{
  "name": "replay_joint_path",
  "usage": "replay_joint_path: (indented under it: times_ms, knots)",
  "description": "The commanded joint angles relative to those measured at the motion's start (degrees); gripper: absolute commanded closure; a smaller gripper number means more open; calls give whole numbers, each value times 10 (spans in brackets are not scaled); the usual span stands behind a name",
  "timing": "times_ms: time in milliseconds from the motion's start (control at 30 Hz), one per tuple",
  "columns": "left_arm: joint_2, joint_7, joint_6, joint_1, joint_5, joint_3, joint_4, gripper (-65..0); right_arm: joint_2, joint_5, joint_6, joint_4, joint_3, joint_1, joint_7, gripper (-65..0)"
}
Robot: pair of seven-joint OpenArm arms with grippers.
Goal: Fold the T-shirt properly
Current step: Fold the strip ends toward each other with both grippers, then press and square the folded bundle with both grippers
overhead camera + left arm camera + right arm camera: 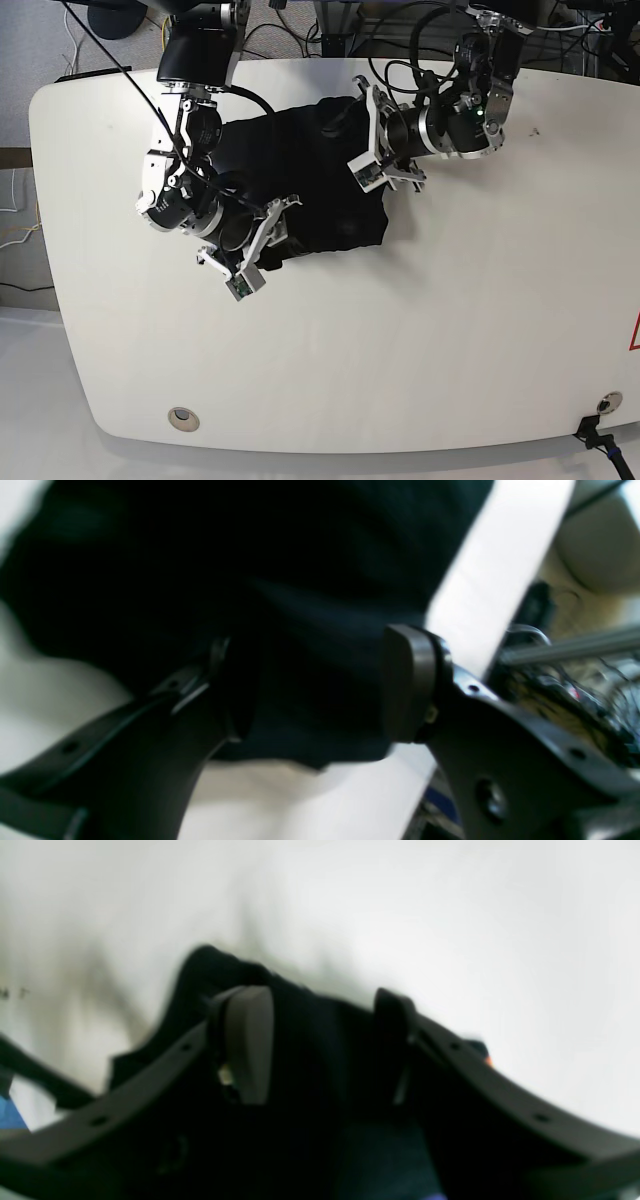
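The black T-shirt (310, 170) lies crumpled on the white table (450, 330), toward the back middle. My left gripper (362, 135) is at the shirt's right edge; in the left wrist view its jaws (320, 690) stand wide apart with black cloth (200, 570) between them. My right gripper (262, 245) is at the shirt's near left edge; in the right wrist view it (320, 1040) is open, with a bunch of the cloth (310, 1005) between the fingers. A small orange speck of print (487, 1060) shows by the right finger. The rest of the graphic is hidden.
The table's edge runs close beside the left gripper, with cables and hardware (575, 695) beyond it. More cables (330, 25) hang behind the table's back edge. A round hole (181, 417) sits near the front left corner.
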Motion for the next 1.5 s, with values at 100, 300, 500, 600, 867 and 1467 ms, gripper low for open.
replay_joint_path:
  times_ms: [100, 300, 500, 600, 867, 1467]
  knots:
    - [3, -23, -1, -7, -11, 11, -52, -341, 40, 8, 4, -55, -1, -10, 84, -136]
    - [1, -70, -1, -24, 37, 12, -142, -341, 70, 8, 4, -124, -1, -26, 152, -35]
    - [-1, -72, -1, -83, 85, 9, -209, -341, 85, 8, 3, -127, 3, -69, 166, -34]
    - [-18, -72, -1, -127, 85, 9, -241, -341, 81, 8, -1, -79, 3, -111, 166, -34]
    - [-21, -72, -1, -244, 85, 9, -292, -341, 14, 8, -2, 17, -13, -189, 162, -34]
    - [-34, -4, -1, -64, 83, -73, -36, -341, 8, 8, -47, -44, -47, -11, 109, -35]
